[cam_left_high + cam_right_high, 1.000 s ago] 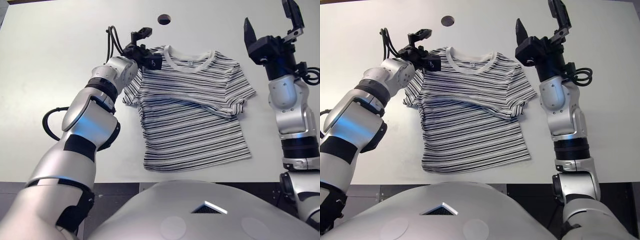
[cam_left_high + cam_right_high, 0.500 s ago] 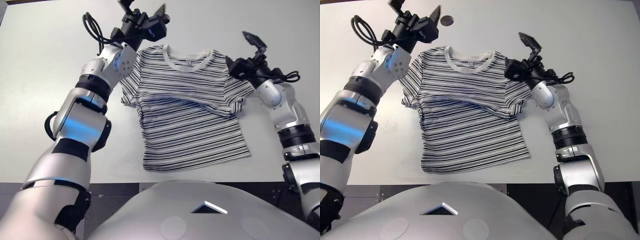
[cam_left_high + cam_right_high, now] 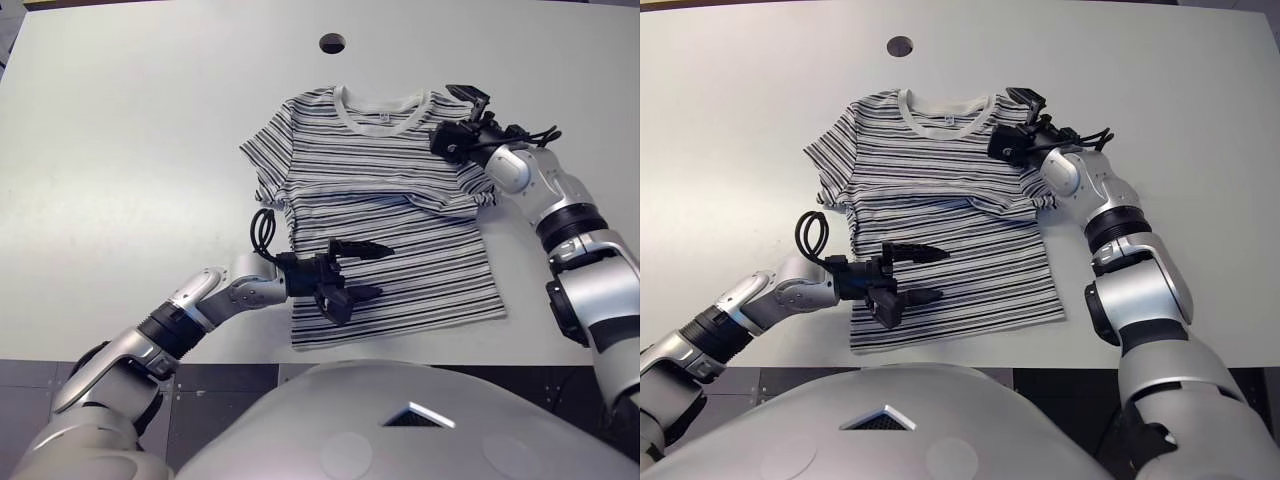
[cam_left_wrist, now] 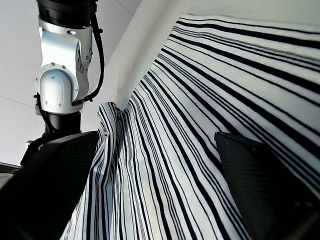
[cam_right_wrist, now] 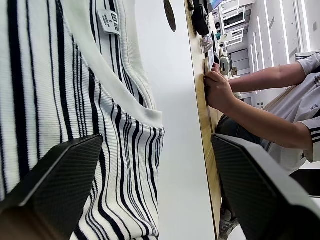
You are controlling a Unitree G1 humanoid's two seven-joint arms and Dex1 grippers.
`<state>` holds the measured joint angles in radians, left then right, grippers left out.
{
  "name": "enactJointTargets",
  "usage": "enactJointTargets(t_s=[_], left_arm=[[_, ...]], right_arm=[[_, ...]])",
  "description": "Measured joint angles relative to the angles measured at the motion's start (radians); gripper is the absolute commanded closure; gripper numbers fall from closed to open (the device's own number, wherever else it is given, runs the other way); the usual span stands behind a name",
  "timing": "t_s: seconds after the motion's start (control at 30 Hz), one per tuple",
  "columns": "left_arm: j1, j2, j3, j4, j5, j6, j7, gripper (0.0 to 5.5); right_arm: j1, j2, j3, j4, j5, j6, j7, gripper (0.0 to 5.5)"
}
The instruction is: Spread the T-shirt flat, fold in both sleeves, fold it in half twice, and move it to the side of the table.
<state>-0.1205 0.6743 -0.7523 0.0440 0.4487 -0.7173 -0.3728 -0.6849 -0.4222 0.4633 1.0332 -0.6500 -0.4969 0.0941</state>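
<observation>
A striped T-shirt (image 3: 385, 190) lies on a white table (image 3: 120, 150), with a crease bunched across its chest. The left gripper (image 3: 383, 269) has swung down from the shirt's shoulder to its lower hem. Its fingers stand wide apart with striped cloth between them, gripping nothing. The right gripper (image 5: 157, 137) has dropped from above the table onto the opposite shoulder. Its fingers are also wide apart, with the collar edge between them. With one gripper at the shoulder and the other at the hem, the robot seems set to pull the shirt flat. Spreading looks unfinished, and the sleeves are not yet folded.
</observation>
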Motion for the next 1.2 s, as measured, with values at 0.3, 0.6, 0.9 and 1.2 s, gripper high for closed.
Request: enactJointTargets(t_s=[0.3, 0.6, 0.9, 1.2], left_arm=[[0.046, 0.037, 0.019, -0.013, 0.001, -0.042, -0.035, 1.18], [0.08, 0.172, 0.057, -0.018, -0.116, -0.132, -0.133, 1.18], [0.11, 0.184, 0.132, -0.011, -0.16, -0.148, -0.172, 1.18], [0.258, 0.125, 0.28, -0.245, -0.159, -0.041, -0.118, 1.18]], right_arm=[[-0.141, 0.102, 0.074, 0.189, -0.042, 0.041, -0.046, 1.48], [-0.188, 0.128, 0.111, 0.267, -0.064, 0.041, -0.087, 1.48], [-0.194, 0.138, 0.106, 0.276, -0.056, 0.03, -0.103, 1.48], [-0.203, 0.121, 0.022, 0.208, 0.011, -0.084, -0.143, 1.48]])
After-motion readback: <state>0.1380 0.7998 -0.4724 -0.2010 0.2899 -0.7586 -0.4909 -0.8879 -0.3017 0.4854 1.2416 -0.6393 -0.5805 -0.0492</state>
